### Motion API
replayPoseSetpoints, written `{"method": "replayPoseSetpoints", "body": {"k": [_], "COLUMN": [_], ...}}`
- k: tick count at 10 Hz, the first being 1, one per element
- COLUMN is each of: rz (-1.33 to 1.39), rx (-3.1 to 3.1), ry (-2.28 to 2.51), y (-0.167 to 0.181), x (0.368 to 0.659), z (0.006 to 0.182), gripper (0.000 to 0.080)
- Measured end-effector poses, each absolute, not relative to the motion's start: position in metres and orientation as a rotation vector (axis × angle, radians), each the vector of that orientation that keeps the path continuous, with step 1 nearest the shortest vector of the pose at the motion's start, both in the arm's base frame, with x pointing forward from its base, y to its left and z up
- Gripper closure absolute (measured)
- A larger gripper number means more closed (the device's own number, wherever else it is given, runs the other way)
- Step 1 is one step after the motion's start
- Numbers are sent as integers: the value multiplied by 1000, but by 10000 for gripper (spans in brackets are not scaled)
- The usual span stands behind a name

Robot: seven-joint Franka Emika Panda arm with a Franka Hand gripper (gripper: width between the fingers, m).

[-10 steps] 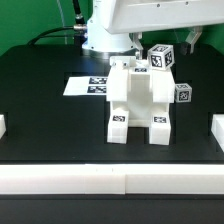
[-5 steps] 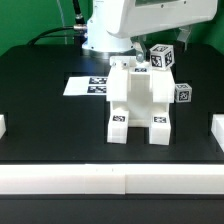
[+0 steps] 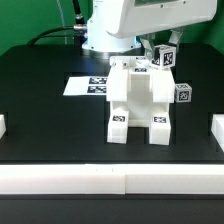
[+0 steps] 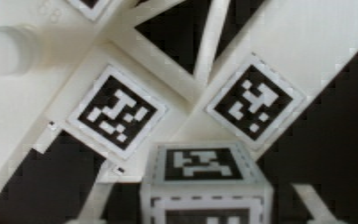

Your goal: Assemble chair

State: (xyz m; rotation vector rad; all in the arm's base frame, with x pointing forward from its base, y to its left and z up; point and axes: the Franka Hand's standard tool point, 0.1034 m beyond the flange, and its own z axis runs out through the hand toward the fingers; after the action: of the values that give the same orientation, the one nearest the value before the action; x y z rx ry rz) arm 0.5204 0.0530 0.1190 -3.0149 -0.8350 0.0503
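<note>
The chair point(image 3: 138, 100), a blocky white structure with tag stickers on its feet, stands mid-table in the exterior view. On its top, toward the exterior view's right, sits a small white tagged cube point(image 3: 165, 56) under the arm's white head. My gripper point(image 3: 160, 48) reaches down onto it, its fingers mostly visible there. In the wrist view the cube point(image 4: 202, 165) lies between my two thin fingers, and the gripper point(image 4: 202, 190) is shut on it. Beyond the cube, slanted white chair bars point(image 4: 123, 110) carry large tags.
A second tagged cube point(image 3: 182, 92) sits by the chair on the exterior view's right. The marker board point(image 3: 84, 86) lies flat behind the chair on the left. A white rail point(image 3: 110, 180) runs along the front edge, with white blocks point(image 3: 217, 128) at the sides.
The jaws have closed from wide open onto the small tagged cube, which has shifted slightly. The arm and the chair have stayed in place.
</note>
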Motion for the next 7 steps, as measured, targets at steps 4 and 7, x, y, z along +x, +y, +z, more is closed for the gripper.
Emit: {"method": "replayPoseSetpoints", "body": {"k": [4,7], "rz": [52,53], "rx": [-3088,-3124], "ry": [-510,-236], "y": [54,54], "x": [520,520], "z": [119,119], "gripper": [514,512]}}
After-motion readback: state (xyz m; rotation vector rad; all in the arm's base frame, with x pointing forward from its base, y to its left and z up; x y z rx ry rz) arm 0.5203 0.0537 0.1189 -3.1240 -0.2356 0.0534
